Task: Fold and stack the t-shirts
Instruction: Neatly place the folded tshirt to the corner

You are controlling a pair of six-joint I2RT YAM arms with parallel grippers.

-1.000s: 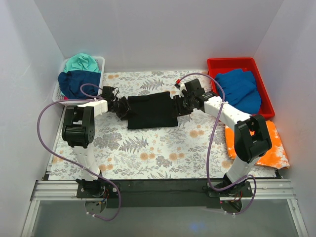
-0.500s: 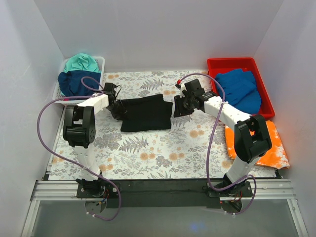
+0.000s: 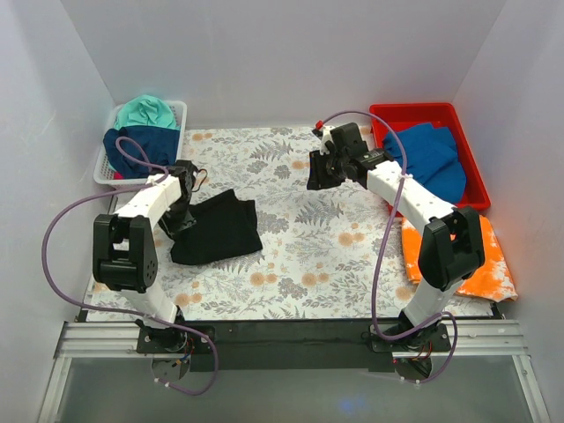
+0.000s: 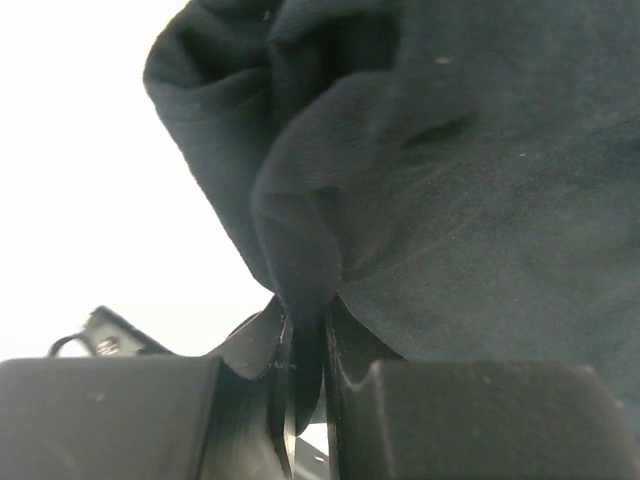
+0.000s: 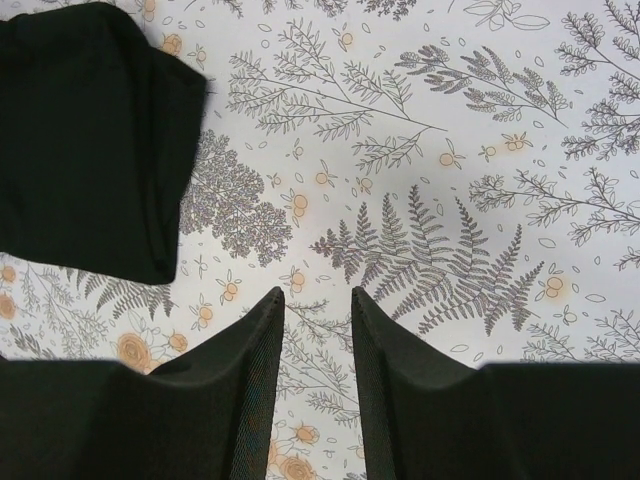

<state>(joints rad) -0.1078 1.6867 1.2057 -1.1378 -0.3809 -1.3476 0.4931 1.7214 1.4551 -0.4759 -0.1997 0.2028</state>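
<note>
The black t-shirt (image 3: 216, 231) lies folded on the printed table cloth at the left. My left gripper (image 3: 181, 214) is shut on its left edge; the left wrist view shows a bunched fold of the black t-shirt (image 4: 420, 180) pinched between the jaws of my left gripper (image 4: 308, 350). My right gripper (image 3: 315, 176) is open and empty above the cloth at the middle back, well right of the shirt. In the right wrist view my right gripper (image 5: 316, 300) hangs over the fern print, with the black t-shirt (image 5: 90, 140) at upper left.
A white basket (image 3: 178, 109) at back left holds teal and navy shirts. A red bin (image 3: 423, 113) at back right holds a blue shirt (image 3: 427, 159). A mottled orange shirt (image 3: 493, 264) lies at the right edge. White walls close in on three sides.
My left gripper has dragged the black t-shirt left and toward the near edge. My right gripper has pulled up and back.
</note>
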